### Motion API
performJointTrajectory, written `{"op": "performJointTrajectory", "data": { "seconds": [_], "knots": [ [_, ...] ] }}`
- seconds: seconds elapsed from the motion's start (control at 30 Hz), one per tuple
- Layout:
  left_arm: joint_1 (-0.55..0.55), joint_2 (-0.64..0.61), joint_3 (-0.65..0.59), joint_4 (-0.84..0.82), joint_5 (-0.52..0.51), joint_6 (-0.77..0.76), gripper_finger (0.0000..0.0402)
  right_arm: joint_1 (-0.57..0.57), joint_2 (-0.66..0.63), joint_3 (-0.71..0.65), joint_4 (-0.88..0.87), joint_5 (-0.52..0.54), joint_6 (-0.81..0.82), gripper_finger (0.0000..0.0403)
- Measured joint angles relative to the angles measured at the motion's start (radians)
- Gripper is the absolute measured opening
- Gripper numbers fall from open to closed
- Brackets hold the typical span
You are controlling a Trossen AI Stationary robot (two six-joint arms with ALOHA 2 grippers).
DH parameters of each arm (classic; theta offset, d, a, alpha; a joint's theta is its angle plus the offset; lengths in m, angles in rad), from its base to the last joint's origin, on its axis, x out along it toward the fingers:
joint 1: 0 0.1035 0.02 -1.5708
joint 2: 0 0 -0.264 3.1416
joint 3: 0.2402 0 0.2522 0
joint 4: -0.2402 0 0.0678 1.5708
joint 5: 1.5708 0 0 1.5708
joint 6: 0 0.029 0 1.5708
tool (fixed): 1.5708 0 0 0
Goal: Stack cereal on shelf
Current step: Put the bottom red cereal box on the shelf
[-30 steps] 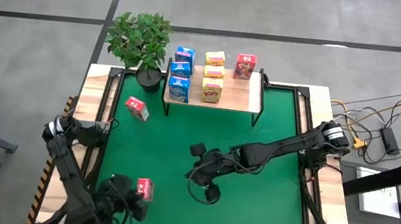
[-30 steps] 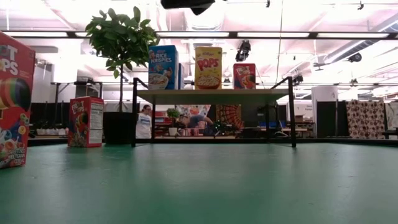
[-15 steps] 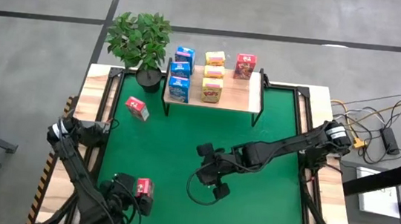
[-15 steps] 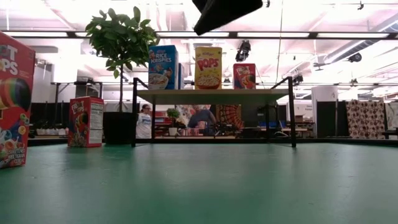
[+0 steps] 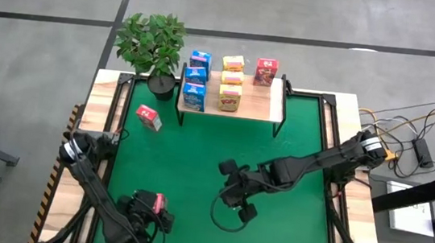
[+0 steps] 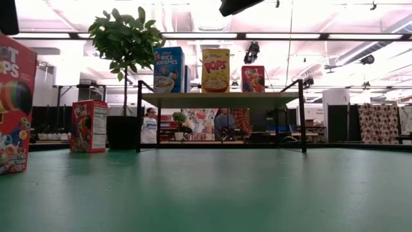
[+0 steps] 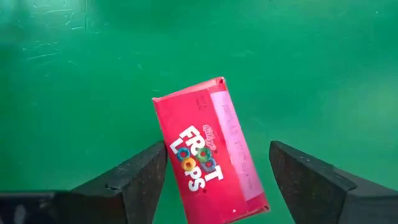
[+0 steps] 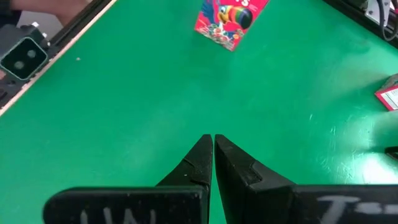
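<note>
A red cereal box [image 7: 208, 162] stands upright on the green mat near the front left [image 5: 158, 203] and shows large at the left of the low view [image 6: 14, 103]. My left gripper [image 7: 217, 155] is open above it, one finger on each side of the box, and I see no touch. My right gripper [image 8: 213, 140] is shut over the mat's middle [image 5: 242, 211], holding nothing. A second red box [image 5: 147, 117] stands at the far left of the mat. The wooden shelf [image 5: 264, 104] carries blue, yellow and one red box.
A potted plant [image 5: 152, 46] stands at the shelf's left end. The shelf's black legs [image 6: 302, 116] reach down to the mat. Wooden table borders [image 5: 97, 125] flank the mat. Cables and equipment [image 5: 409, 146] lie beyond the right edge. People show in the room behind [image 6: 149, 125].
My right gripper has gone a little toward the table's near and right edges, still shut. My left arm has shifted over the near red box, and a dark part of it now shows above the box in the low view. The box stays upright in place.
</note>
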Motion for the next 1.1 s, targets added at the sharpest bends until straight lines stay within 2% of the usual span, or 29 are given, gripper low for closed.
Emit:
{"op": "performJointTrajectory", "data": {
  "seconds": [0.13, 0.43, 0.6, 0.73, 0.9, 1.0, 1.1],
  "knots": [
    [0.0, 0.005, 0.0, 0.007, 0.003, 0.005, 0.0234, 0.015, -0.009, 0.0, -0.017, 0.004, 0.016, 0.0009],
    [0.0, 0.005, 0.0, 0.015, 0.003, 0.027, 0.0122, 0.042, -0.031, -0.003, -0.043, 0.004, 0.061, 0.0009],
    [0.0, 0.005, 0.014, 0.008, -0.047, 0.112, 0.0095, 0.052, -0.062, -0.006, -0.114, 0.006, 0.111, 0.0009],
    [0.016, 0.004, 0.091, -0.026, -0.202, 0.328, 0.0095, 0.064, -0.123, -0.072, -0.109, 0.007, 0.146, 0.0009],
    [0.094, 0.001, 0.25, -0.072, -0.344, 0.752, 0.0099, 0.066, -0.245, -0.233, 0.016, 0.006, 0.168, 0.0009],
    [0.161, 0.0, 0.354, -0.069, -0.392, 1.052, 0.01, 0.065, -0.327, -0.328, 0.088, 0.007, 0.168, 0.0008],
    [0.239, 0.0, 0.451, -0.055, -0.396, 1.364, 0.01, 0.065, -0.408, -0.412, 0.164, 0.007, 0.164, 0.0008]
  ]
}}
